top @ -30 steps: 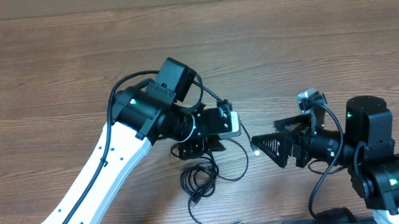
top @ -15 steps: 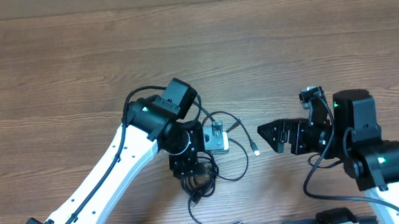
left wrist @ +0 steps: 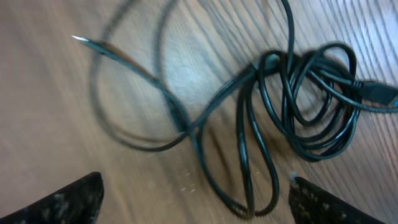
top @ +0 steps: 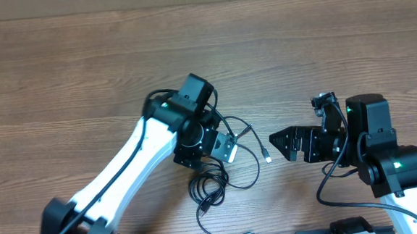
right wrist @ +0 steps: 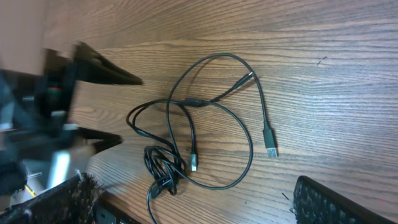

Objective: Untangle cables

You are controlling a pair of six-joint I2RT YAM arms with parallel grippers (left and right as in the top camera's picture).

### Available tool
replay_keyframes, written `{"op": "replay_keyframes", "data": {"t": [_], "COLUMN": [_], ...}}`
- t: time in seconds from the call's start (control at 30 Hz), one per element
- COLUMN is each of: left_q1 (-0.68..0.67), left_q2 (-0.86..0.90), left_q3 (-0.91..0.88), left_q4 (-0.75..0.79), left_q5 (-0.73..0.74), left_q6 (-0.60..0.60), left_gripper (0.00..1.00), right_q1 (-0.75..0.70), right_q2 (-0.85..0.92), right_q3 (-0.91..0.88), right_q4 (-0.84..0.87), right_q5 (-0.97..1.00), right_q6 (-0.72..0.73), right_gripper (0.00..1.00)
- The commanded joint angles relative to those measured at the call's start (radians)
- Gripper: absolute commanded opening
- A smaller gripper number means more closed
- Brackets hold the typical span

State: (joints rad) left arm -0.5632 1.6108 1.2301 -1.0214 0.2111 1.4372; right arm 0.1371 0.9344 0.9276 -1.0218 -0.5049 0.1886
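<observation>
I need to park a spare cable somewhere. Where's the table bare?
Bare: the wide far strip of table, past the left hand and right hand, and the stretch outside the left arm. Crowded: the near middle, where the cables sprawl between the hands.

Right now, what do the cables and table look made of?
Cables: black, faintly glossy jacket, likely rubber or PVC; they lie in limp loops. Silvery plug: metal by its shine, probably. Table: matte wood grain; solid wood or laminate, cannot tell.
</observation>
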Motion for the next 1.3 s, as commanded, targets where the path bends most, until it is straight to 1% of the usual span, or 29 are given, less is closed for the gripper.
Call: {"op": "replay_keyframes", "data": {"t": [0.0, 0.07, 0.2, 0.37, 0.43, 0.5, 0.53, 0.57, 0.6, 0.63, 0.67, 0.7, 0.83, 0.9, 0.93, 1.03, 1.07, 1.1, 1.13, 1.17, 1.23, 1.27], "left_q1": [-0.006, -0.006, -0.005, -0.005, -0.005, -0.005, -0.005, -0.005, -0.005, -0.005, -0.005, -0.005, -0.005, -0.005, -0.007, -0.006, -0.006, -0.006, -0.006, -0.006, -0.006, -0.005], "left_q2": [0.078, 0.109, 0.142, 0.216, 0.255, 0.273, 0.277, 0.277, 0.276, 0.276, 0.276, 0.276, 0.276, 0.275, 0.275, 0.274, 0.272, 0.267, 0.264, 0.257, 0.243, 0.232], "left_q3": [-0.013, -0.013, -0.013, -0.013, -0.013, -0.013, -0.013, -0.013, -0.012, -0.01, -0.008, -0.006, 0.012, 0.042, 0.077, 0.145, 0.195, 0.258, 0.285, 0.345, 0.444, 0.502], "left_q4": [-0.029, -0.059, -0.056, -0.037, -0.036, -0.036, -0.037, -0.043, -0.051, -0.059, -0.064, -0.069, -0.089, -0.112, -0.133, -0.18, -0.225, -0.273, -0.287, -0.314, -0.337, -0.336], "left_q5": [0.034, 0.076, 0.078, 0.09, 0.097, 0.097, 0.096, 0.096, 0.095, 0.091, 0.087, 0.078, 0.073, 0.074, 0.074, 0.075, 0.074, 0.076, 0.077, 0.077, 0.077, 0.077], "left_q6": [0.118, 0.197, 0.259, 0.269, 0.269, 0.27, 0.269, 0.269, 0.27, 0.269, 0.269, 0.269, 0.264, 0.227, 0.176, 0.098, 0.072, 0.014, -0.022, -0.1, -0.229, -0.319], "left_gripper": [0.85, 0.84, 0.86, 0.84, 0.78, 0.67, 0.59, 0.48, 0.35, 0.16, 0.06, 0.04, 0.04, 0.04, 0.04, 0.04, 0.04, 0.04, 0.04, 0.04, 0.04, 0.04], "right_q1": [-0.002, -0.002, -0.002, -0.002, -0.002, -0.002, -0.002, -0.002, -0.002, -0.002, -0.002, -0.002, -0.002, -0.002, -0.002, -0.002, -0.002, -0.002, -0.002, -0.002, -0.002, -0.002], "right_q2": [-0.003, -0.003, -0.003, -0.003, -0.003, -0.003, -0.003, -0.003, -0.003, -0.003, -0.003, -0.003, -0.003, -0.003, -0.003, -0.003, -0.005, -0.008, -0.011, -0.021, -0.04, -0.053], "right_q3": [0.006, 0.006, 0.006, 0.006, 0.006, 0.006, 0.006, 0.006, 0.006, 0.006, 0.006, 0.006, 0.006, 0.006, 0.006, 0.006, 0.007, 0.011, 0.013, 0.013, 0.019, 0.02], "right_q4": [-0.006, -0.005, -0.005, -0.005, -0.002, 0.001, 0.002, 0.003, 0.002, 0.002, 0.002, 0.002, 0.0, -0.005, -0.006, -0.006, -0.005, 0.005, 0.017, 0.045, 0.058, 0.055], "right_q5": [0.016, 0.016, 0.015, 0.015, 0.015, 0.015, 0.015, 0.015, 0.015, 0.015, 0.015, 0.015, 0.014, 0.014, 0.014, 0.011, -0.019, -0.086, -0.137, -0.22, -0.258, -0.261], "right_q6": [-0.007, -0.006, -0.006, -0.006, -0.006, -0.006, -0.006, -0.006, -0.006, -0.006, -0.006, -0.006, -0.006, -0.006, -0.006, -0.005, 0.006, 0.019, 0.021, 0.021, 0.021, 0.021], "right_gripper": [1.0, 1.0, 1.0, 1.0, 1.0, 1.0, 1.0, 1.0, 1.0, 1.0, 1.0, 1.0, 1.0, 1.0, 1.0, 0.99, 0.99, 0.99, 0.99, 0.98, 0.98, 0.98]}}
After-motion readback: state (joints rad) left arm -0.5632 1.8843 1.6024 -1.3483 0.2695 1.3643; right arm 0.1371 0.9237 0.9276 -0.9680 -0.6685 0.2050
